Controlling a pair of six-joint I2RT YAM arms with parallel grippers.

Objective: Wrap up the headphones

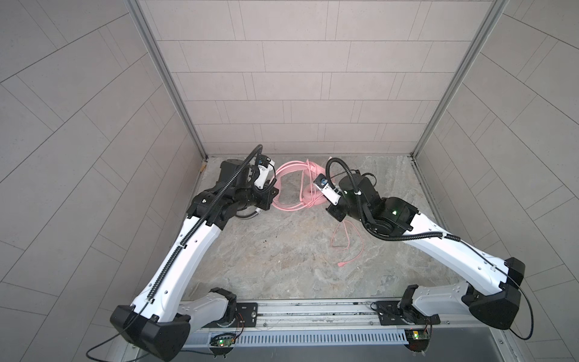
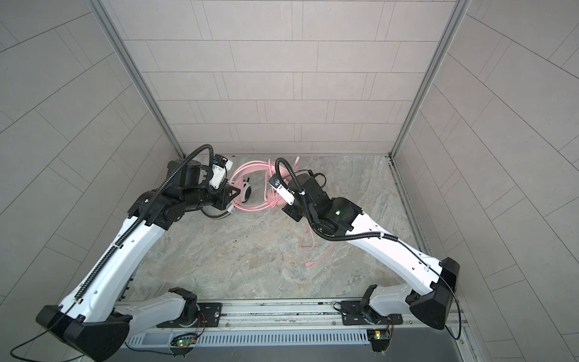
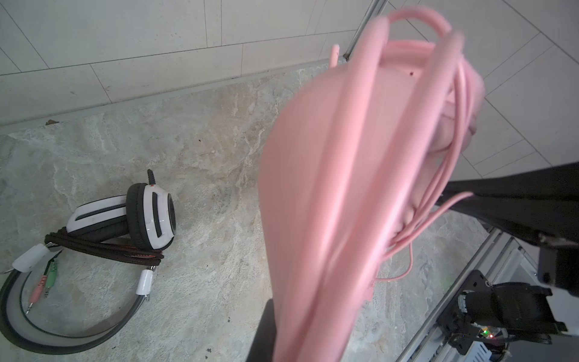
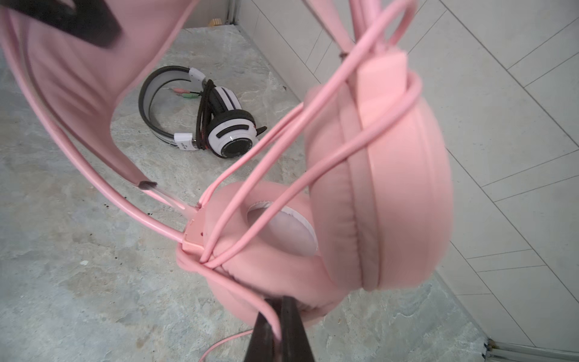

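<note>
The pink headphones [image 1: 289,165] hang above the table between my two grippers. My left gripper [image 1: 275,189] is shut on their headband [image 3: 313,194], which hides its fingers in the left wrist view. My right gripper [image 4: 279,316] is shut on the pink cable [image 4: 250,291] just under the ear cups [image 4: 404,194]. Several turns of cable cross the cups. The cable's tail [image 1: 344,238] trails on the table to its plug [image 1: 341,264]. The white-and-black headphones [image 3: 147,219] [image 4: 228,134] [image 2: 246,191] lie on the table by the left arm, black cable bundled round them.
Tiled walls close in the back and both sides, with aluminium posts [image 1: 166,78] at the corners. The stone-patterned table [image 1: 282,257] carries a few dark crumbs [image 1: 266,242]. A metal rail [image 1: 313,310] with the arm bases runs along the front edge.
</note>
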